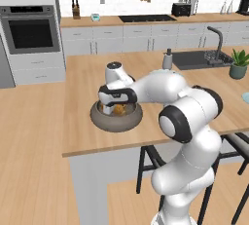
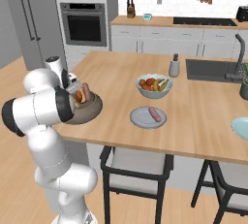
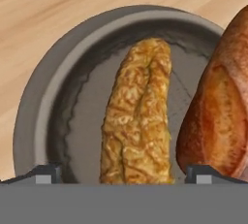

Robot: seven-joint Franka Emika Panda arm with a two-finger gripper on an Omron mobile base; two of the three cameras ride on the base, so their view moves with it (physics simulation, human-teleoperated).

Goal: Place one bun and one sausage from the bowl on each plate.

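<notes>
The dark bowl (image 1: 115, 120) sits near the counter's front edge, and my gripper (image 1: 116, 106) reaches down into it. In the hand view the golden-tan bun (image 3: 138, 121) lies lengthwise on the bowl's floor (image 3: 82, 136), between my two fingertips (image 3: 48, 173). The gripper (image 3: 126, 175) is open and neither tip touches the bun. The orange bun (image 3: 218, 111) leans against the bowl's wall beside it. One sausage (image 2: 87, 91) rests in the bowl (image 2: 89, 111) next to the orange bun (image 2: 79, 95). A second sausage (image 2: 154, 114) lies on a pale plate (image 2: 140, 119). Another plate (image 2: 240, 127) shows at the far right.
A pale fruit bowl (image 2: 154, 86) stands behind the plate with the sausage. A soap dispenser (image 2: 174, 66), the sink (image 2: 213, 70) and a potted plant (image 1: 239, 63) are further back. Stools (image 2: 135, 169) stand under the counter's front edge.
</notes>
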